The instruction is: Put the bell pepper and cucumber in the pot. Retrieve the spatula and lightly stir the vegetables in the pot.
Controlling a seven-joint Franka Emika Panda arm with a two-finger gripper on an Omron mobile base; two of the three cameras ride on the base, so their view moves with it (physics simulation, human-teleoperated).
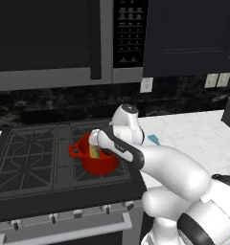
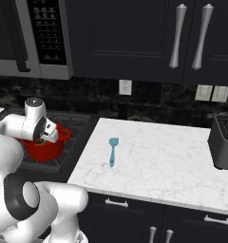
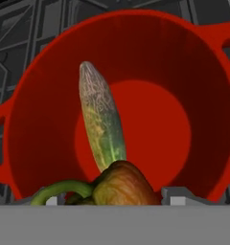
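Note:
The red pot [image 3: 193, 86] stands on the stove's front right burner, also in the left base view [image 1: 101, 163] and the right base view [image 2: 43, 151]. A pale green cucumber [image 3: 101, 119] leans inside it, its tip against the wall. My gripper [image 3: 112, 198] hangs just above the pot's rim [image 1: 94, 143], shut on the bell pepper [image 3: 120, 184], a yellow-orange fruit with a curved green stem. The light-blue spatula [image 2: 112, 151] lies flat on the white counter to the right of the stove, its blade [image 1: 154, 139] peeking past my arm.
The black stove [image 1: 30, 162] has dark grates and knobs along its front. A marble counter [image 2: 158, 166] stretches right to a dark toaster [image 2: 224, 142]. A microwave [image 1: 50, 38] and dark cabinets hang overhead.

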